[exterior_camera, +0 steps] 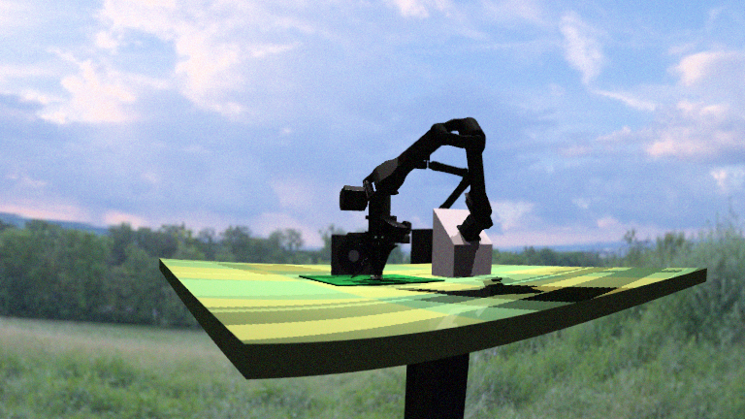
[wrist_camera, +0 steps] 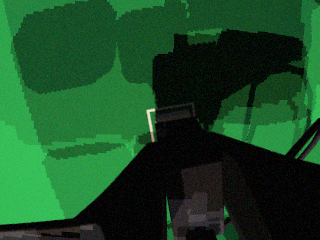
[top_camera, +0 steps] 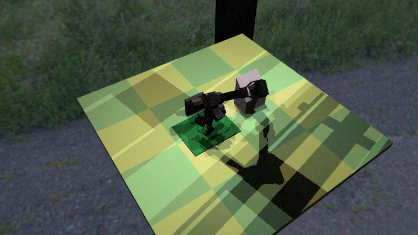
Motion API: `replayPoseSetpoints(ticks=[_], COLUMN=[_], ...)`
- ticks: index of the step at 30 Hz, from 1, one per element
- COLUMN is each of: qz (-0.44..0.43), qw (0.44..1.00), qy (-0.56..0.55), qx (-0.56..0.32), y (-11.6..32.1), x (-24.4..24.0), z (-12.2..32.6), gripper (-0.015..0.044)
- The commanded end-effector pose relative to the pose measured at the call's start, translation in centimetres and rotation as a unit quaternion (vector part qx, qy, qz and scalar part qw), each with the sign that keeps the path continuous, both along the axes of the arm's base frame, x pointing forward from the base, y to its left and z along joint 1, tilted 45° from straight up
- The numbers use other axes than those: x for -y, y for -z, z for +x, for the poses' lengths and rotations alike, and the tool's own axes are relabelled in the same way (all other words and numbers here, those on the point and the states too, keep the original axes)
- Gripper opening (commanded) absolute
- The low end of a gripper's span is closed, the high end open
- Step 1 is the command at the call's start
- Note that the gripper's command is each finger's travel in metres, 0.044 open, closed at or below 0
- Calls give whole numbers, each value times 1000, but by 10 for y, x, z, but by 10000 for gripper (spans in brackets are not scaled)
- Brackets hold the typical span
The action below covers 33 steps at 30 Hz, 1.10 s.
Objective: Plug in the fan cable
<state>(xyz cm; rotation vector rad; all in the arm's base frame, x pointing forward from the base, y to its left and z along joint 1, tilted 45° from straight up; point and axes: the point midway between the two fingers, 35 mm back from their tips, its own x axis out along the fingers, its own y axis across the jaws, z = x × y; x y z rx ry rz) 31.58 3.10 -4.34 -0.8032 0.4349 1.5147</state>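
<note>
On a green circuit board (top_camera: 184,132) (exterior_camera: 321,280) (wrist_camera: 90,120) lying on a checkered table (top_camera: 172,171) (exterior_camera: 329,357), a black arm (top_camera: 231,94) (exterior_camera: 477,178) reaches down with its gripper (top_camera: 209,130) (exterior_camera: 377,273) (wrist_camera: 180,148) pointing at the board, its fingers closed on what is taken to be the fan's plug (wrist_camera: 176,127), a dark shape at their tips. A fan (exterior_camera: 341,256) stands behind the gripper in the exterior view, and a dark cable (wrist_camera: 304,141) crosses the edge of the wrist view. The relation that matters is between plug and socket: in the wrist view the plug sits right at a pale-edged frame (wrist_camera: 151,125), apparently that of the fan header, covering its near part while its far edge and one side show beyond the fingertips. The long axis of the plug cannot be read in the shadow, nor can its depth; the pins are out of sight. The job appears to be at the pushing stage, calling for pressure straight down toward the board with the plug kept square to the frame. A slight offset could catch it on the pins. Once it is judged fully seated, the fingers would need to open and lift away, clear of plug, cable and board.
</note>
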Motion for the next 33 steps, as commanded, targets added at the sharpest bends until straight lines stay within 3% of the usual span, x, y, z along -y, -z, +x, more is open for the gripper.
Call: replayPoseSetpoints(ticks=[1,4,14,22,29,33], qz=[2,2,0,1,1,-1], qw=[1000,1000,1000,1000,1000,1000], qy=[1,1,0,1,1,2], qx=[0,0,0,0,0,-1], y=[2,4,2,-37,-38,-70], x=[-3,-5,-2,37,36,4], z=[1,1,0,-3,-3,-14], gripper=[0,0,260,260,260,260])
